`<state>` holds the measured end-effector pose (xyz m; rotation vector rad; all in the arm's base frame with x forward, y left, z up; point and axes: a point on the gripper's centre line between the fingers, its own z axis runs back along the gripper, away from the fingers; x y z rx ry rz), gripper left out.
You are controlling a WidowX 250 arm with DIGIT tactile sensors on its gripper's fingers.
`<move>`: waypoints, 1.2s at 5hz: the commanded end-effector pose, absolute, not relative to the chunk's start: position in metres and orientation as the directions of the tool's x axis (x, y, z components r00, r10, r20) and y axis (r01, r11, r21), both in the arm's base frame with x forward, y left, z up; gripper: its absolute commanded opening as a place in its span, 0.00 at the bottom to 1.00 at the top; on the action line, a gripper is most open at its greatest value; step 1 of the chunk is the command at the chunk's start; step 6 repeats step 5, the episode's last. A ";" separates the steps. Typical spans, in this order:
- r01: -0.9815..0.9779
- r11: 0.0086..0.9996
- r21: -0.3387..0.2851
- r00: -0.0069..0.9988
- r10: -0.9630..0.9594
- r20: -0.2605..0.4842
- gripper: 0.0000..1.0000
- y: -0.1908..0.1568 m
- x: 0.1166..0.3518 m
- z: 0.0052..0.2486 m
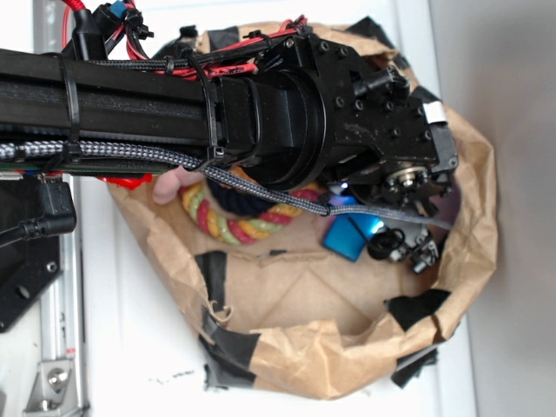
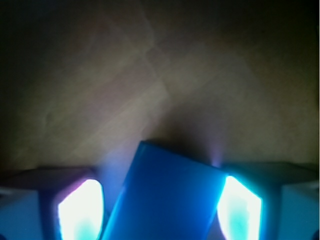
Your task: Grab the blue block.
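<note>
Brown paper bag (image 1: 469, 261) on white table (image 1: 130, 321), gripper (image 2: 160, 210) spread wide around tilted blue block (image 2: 165, 195), rope ring (image 1: 234, 221) nearby

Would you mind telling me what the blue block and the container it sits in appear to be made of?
The blue block looks like hard plastic or painted wood: smooth, plain faces with crisp edges and a slight sheen. The bag is brown kraft paper: matte, creased, with a rolled-down rim patched with black tape. The gripper straddles the block.

blue block (image 2: 167, 197) showing bright blue; paper bag (image 1: 295, 295) showing brown with black tape patches (image 1: 228, 346); rope ring (image 1: 239, 221) showing red, yellow, green twists.
</note>
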<state>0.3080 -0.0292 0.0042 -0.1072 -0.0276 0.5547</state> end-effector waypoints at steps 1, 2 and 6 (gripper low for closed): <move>-0.276 0.955 -0.111 0.955 0.286 0.085 0.00 -0.039 0.318 0.047; -0.055 0.994 -0.095 0.980 0.072 0.187 0.00 -0.038 0.311 0.090; 0.141 0.987 0.083 0.945 -0.159 0.287 0.00 -0.006 0.289 0.185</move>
